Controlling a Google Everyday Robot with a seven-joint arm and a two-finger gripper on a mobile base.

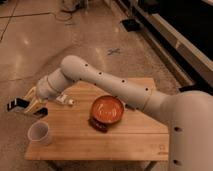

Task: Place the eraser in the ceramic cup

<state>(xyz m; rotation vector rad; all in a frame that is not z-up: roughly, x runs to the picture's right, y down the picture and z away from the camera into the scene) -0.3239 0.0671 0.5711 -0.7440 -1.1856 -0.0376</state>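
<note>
My gripper (25,106) hangs at the left edge of the frame, out past the left rim of the wooden table (135,137), above and a little left of the ceramic cup (39,133). A flat black block, which I take for the eraser (16,104), sticks out leftward from my fingers, so I read them as closed on it, though the contact itself is hard to make out. The eraser looks rigid, light and thin; held by one end it could swivel, so a hold across its short width nearer the middle would suit better. The cup is white, round, slightly tapered, smooth-glazed, probably slick and chippable, standing upright near the table's lower left corner. At centre sits the glossy orange-red bowl (106,109) on a dark thing I cannot identify; a small white item (65,100) lies between bowl and gripper.
</note>
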